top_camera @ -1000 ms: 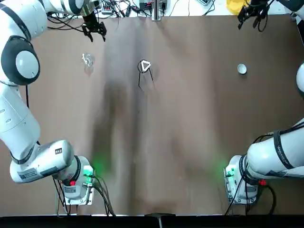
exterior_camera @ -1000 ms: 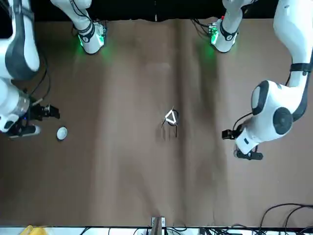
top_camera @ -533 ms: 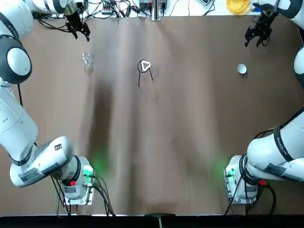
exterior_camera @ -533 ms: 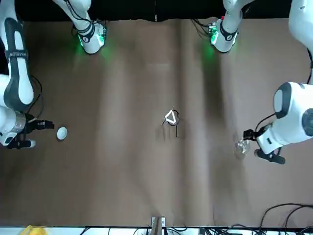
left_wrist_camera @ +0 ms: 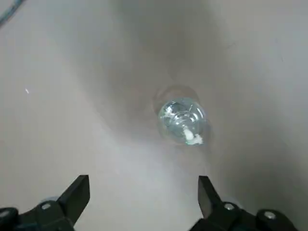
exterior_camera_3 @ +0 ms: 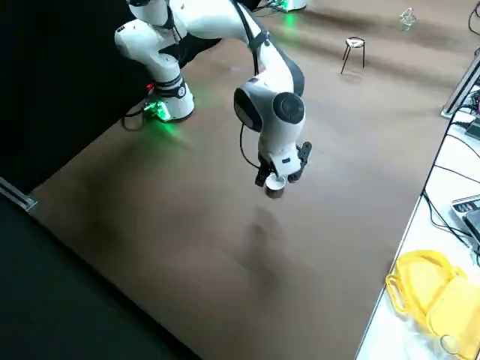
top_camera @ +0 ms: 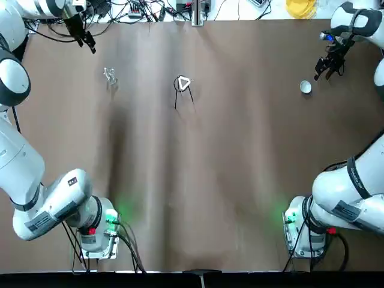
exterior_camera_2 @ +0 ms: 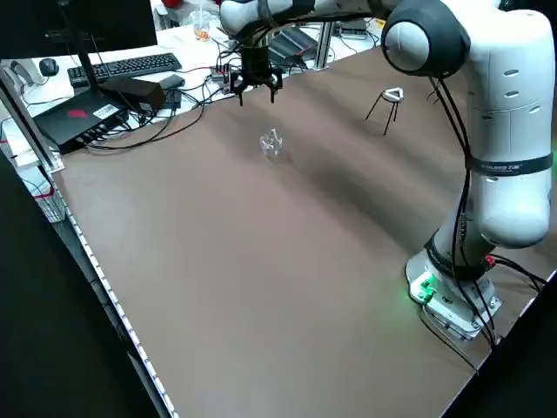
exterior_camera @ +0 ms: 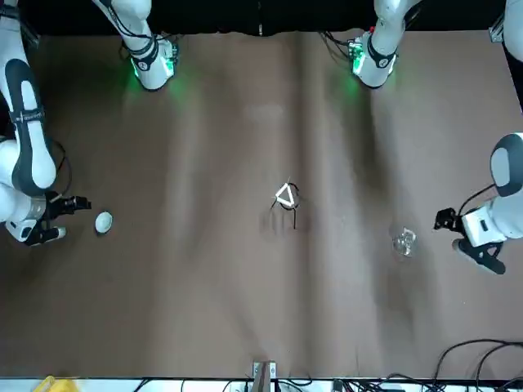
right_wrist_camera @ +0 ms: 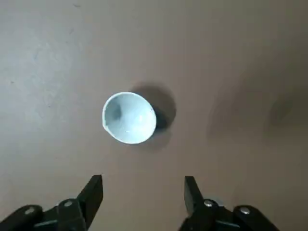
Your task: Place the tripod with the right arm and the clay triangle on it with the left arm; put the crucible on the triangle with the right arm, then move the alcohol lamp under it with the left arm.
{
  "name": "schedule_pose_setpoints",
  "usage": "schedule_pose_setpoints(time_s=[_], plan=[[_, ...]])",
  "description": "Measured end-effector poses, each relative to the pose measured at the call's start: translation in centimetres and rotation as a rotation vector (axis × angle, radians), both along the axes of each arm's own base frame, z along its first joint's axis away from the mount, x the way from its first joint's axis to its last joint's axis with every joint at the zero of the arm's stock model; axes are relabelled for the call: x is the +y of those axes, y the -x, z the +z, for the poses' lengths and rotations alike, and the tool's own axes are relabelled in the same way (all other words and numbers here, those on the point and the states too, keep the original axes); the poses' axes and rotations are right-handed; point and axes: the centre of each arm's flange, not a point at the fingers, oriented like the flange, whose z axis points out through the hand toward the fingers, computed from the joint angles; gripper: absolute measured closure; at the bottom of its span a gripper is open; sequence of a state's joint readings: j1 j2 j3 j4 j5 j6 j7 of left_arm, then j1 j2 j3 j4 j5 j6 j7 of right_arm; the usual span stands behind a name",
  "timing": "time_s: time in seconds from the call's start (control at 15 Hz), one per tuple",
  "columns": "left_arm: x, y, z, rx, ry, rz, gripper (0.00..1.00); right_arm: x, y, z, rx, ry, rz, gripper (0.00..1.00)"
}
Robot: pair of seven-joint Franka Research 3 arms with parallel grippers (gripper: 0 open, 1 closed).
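The black wire tripod (top_camera: 183, 94) stands at the far middle of the brown table, and the white clay triangle (top_camera: 183, 83) lies on its ring. Far left sits the clear alcohol lamp (top_camera: 110, 75); my left gripper (top_camera: 84, 37) hovers beyond it, open, and its wrist view shows the lamp (left_wrist_camera: 183, 120) ahead of the empty gripper (left_wrist_camera: 143, 192). At the far right lies the small white crucible (top_camera: 306, 87). My right gripper (top_camera: 329, 66) hangs open just beyond it, the cup (right_wrist_camera: 129, 118) ahead of its gripper (right_wrist_camera: 143, 190).
Cables and electronics run along the table's far edge (top_camera: 144, 9), and a yellow object (top_camera: 300, 7) lies past the far right corner. A keyboard (exterior_camera_2: 126, 65) and boxes sit past the far edge, towards the left. Both arm bases (top_camera: 99, 231) stand at the near edge.
My left gripper has drifted left along the far edge, past the lamp. My right gripper has come in from the far edge towards the crucible. Tripod, triangle, lamp and crucible have not moved.
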State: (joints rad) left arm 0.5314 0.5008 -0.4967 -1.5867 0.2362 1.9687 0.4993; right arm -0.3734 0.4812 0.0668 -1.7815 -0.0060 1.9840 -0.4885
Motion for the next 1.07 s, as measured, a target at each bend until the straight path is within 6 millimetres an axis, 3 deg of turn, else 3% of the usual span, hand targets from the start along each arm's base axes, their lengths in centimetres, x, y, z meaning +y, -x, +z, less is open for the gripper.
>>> schedule_pose_setpoints(time_s=[0.2, 0.4, 0.53, 0.6, 1.07], plan=[[2.2, -0.4, 1.5, -0.048, 0.057, -0.200, 0.01, 0.0, -0.1, -1.9, -0.001, -0.008, 0.013, 0.25], [6.2, -0.1, -0.1, -0.109, 0.189, -0.371, 0.00, 0.3, -0.4, -3.8, -0.010, -0.013, 0.026, 0.31], [8.3, -0.1, -3.0, -0.151, 0.252, -0.465, 0.00, 0.4, -0.5, -4.6, -0.015, -0.015, 0.034, 0.37], [10.1, 0.0, -6.8, -0.205, 0.337, -0.551, 0.00, 0.4, -0.7, -5.0, -0.025, -0.013, 0.035, 0.49], [12.1, 1.4, -18.0, -0.421, 0.594, -0.777, 0.00, 0.5, -1.0, -7.4, -0.048, -0.011, 0.034, 0.58]])
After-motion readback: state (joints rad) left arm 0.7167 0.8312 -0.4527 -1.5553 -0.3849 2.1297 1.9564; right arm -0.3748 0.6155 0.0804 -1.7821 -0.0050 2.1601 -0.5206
